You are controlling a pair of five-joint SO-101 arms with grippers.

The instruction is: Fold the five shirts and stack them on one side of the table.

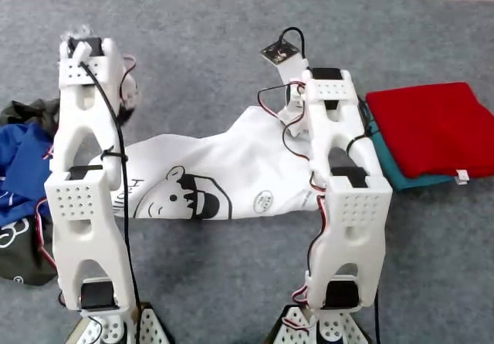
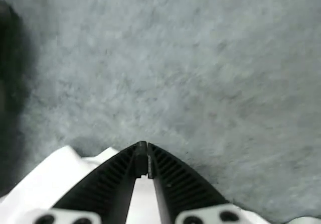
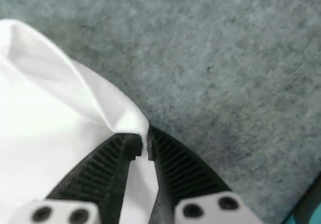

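Note:
A white shirt (image 1: pixel 208 174) with a cartoon print lies stretched across the grey table between the two arms. My left gripper (image 1: pixel 123 101) sits at the shirt's left end. In the left wrist view, the left gripper (image 2: pixel 142 151) is shut, with white shirt cloth (image 2: pixel 50 179) under its fingers. My right gripper (image 1: pixel 293 111) is at the shirt's upper right edge. In the right wrist view, the right gripper (image 3: pixel 145 143) is shut on a raised fold of the white shirt (image 3: pixel 40 108). A folded red shirt (image 1: pixel 428 128) rests on a folded teal shirt (image 1: pixel 405 178) at the right side.
At the table's left edge lies a heap of unfolded clothes: a blue shirt (image 1: pixel 23 159) and dark garments (image 1: pixel 19 259). Bare grey table (image 1: pixel 201 66) stretches behind the white shirt. The teal shirt's corner (image 3: pixel 311 209) is close to the right gripper.

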